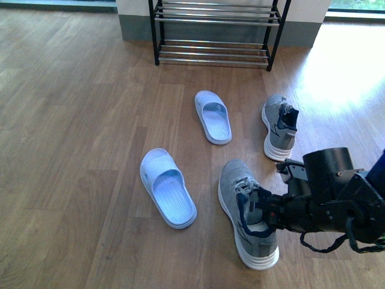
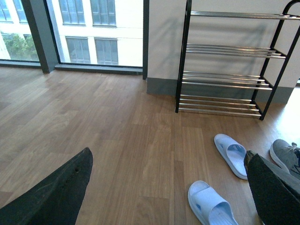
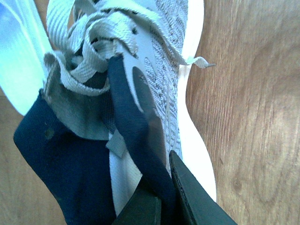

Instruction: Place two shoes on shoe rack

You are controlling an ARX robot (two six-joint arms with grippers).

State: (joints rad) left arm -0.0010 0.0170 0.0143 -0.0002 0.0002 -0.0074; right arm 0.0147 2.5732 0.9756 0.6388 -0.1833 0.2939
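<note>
A grey sneaker [image 1: 245, 208] with a white sole lies on the wood floor at the front right; my right gripper [image 1: 269, 212] is shut on its navy collar. In the right wrist view the two black fingers [image 3: 187, 197] pinch that navy collar [image 3: 136, 140] beside the grey laces [image 3: 89, 51]. The second grey sneaker [image 1: 279, 126] stands farther back on the right, also seen as the sneaker [image 2: 287, 157] at the edge of the left wrist view. The shoe rack [image 1: 215, 33] with chrome bars stands at the back wall. My left gripper [image 2: 171, 194] hangs open over bare floor, its dark fingers [image 2: 56, 192] wide apart.
Two pale blue slides lie on the floor: one slide [image 1: 168, 188] left of the held sneaker, the other slide [image 1: 213, 116] nearer the rack. A grey wall base [image 1: 135, 27] runs behind the rack, and windows [image 2: 70, 33] stand to the left of the rack [image 2: 225, 77].
</note>
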